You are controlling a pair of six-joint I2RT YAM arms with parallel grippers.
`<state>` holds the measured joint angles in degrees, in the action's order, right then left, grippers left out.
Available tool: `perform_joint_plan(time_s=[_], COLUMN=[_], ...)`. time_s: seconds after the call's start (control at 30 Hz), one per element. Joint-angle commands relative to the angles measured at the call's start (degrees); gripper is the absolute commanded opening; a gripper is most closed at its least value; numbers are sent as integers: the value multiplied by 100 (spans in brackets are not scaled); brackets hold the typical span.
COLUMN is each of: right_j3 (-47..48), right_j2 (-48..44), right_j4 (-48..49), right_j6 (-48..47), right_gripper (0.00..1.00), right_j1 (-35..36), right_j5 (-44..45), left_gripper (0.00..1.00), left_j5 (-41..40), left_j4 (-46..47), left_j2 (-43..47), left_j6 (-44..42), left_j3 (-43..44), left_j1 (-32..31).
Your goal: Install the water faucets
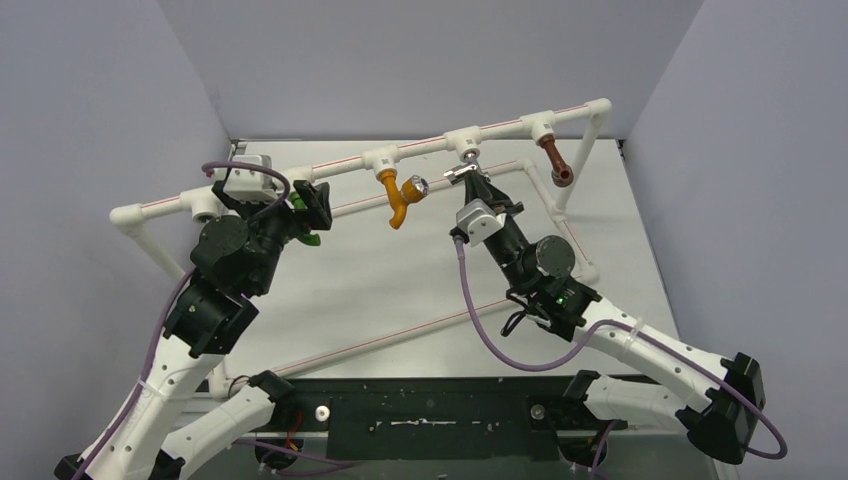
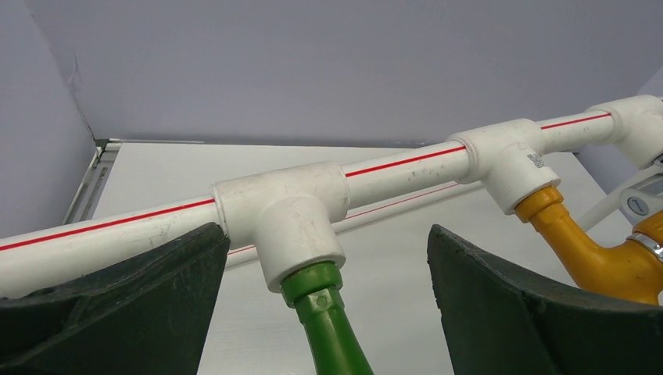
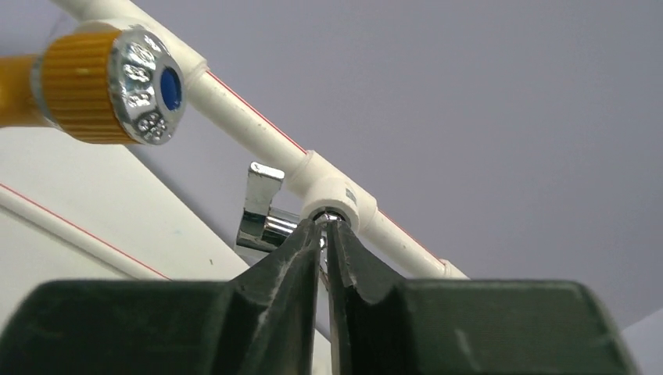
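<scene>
A: Green faucet [image 2: 328,332], orange faucet [image 1: 397,203], brown faucet [image 1: 556,162]?
B: Seated in white tee fittings [image 2: 289,226], spouts hanging down. Orange one topped with a silver, blue-dotted knob.
A: Chrome faucet [image 3: 262,219]?
B: At the third tee's mouth, shiny, flat handle jutting sideways. Seating unclear.

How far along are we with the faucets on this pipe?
Done, by the look: green faucet, orange faucet and brown faucet hang from the pipe frame. In hand: right gripper shut on the chrome faucet at its tee; seating can't be judged. Left gripper open around the green one. Remaining: finishing the chrome.
</scene>
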<state>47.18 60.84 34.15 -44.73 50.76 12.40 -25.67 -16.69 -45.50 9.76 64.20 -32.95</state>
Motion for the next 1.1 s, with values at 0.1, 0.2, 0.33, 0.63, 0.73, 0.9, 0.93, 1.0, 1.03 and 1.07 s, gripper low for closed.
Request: perform_joint_plan(time_s=[0.1, 0.2, 0.33, 0.63, 0.73, 0.9, 0.93, 1.0, 1.03, 1.07], right_j3=[1347, 1878, 2422, 2762, 2595, 2117, 2094, 1988, 1926, 1911], right_j2=[-597, -618, -473, -58, 27, 42, 83, 135, 157, 193], right_j4=[-2699, -4063, -5347, -6133, -5970, -5010, -4949, -4759, -4651, -4581], right_j6=[-805, -1645, -2759, -3745, -3939, -4424, -4479, -4612, -4676, -4680], right_gripper=[48, 59, 65, 67, 65, 59, 58, 55, 54, 52], right_j1=[53, 44, 7, -99, -280, -651, -753, -834, -846, -855], right_j5=[-1075, -1092, -887, -761, -925, -1029, -1108, -1154, -1157, -1186], left_gripper=[97, 97, 97, 97, 97, 97, 97, 97, 97, 97], left_j5=[-16, 22, 36, 36, 39, 19, 23, -19, -47, -55], left_j4=[159, 155, 148, 147, 153, 165, 171, 171, 174, 182], left_j2=[132, 150, 164, 153, 158, 172, 170, 172, 173, 175], left_j6=[-85, -71, -71, -79, -79, -86, -95, -112, -114, -121], left_j3=[3, 15, 23, 22, 10, -3, -4, -9, -17, -24], left_j1=[-80, -112, -132, -167, -168, -192, -202, -227, -236, -246])
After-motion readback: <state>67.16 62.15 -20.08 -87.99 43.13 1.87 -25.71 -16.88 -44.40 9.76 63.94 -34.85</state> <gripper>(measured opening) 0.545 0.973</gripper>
